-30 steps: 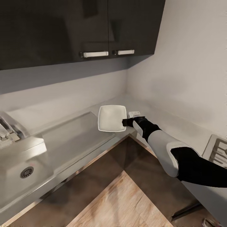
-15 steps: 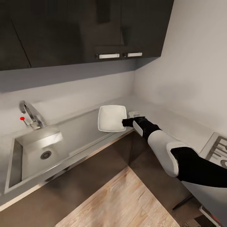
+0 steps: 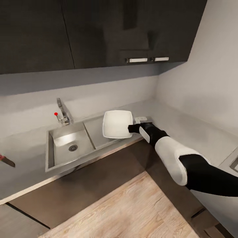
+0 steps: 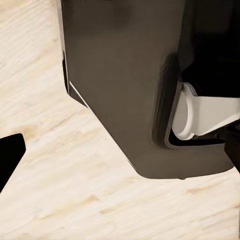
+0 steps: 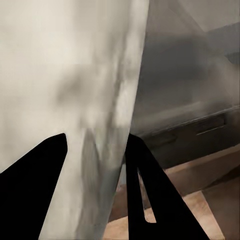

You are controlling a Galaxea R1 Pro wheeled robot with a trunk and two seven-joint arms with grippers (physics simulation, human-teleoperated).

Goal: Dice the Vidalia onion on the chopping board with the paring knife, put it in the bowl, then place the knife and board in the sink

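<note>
Right end effector is gripping the bowl's rim, carrying it as the view pans toward the sink, knife appearing at counter's left edge.

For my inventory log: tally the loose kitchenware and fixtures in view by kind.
Bowl: 1, held by the right gripper
Paring knife: 1
Sink: 1
Tap: 1
Total: 4
</note>
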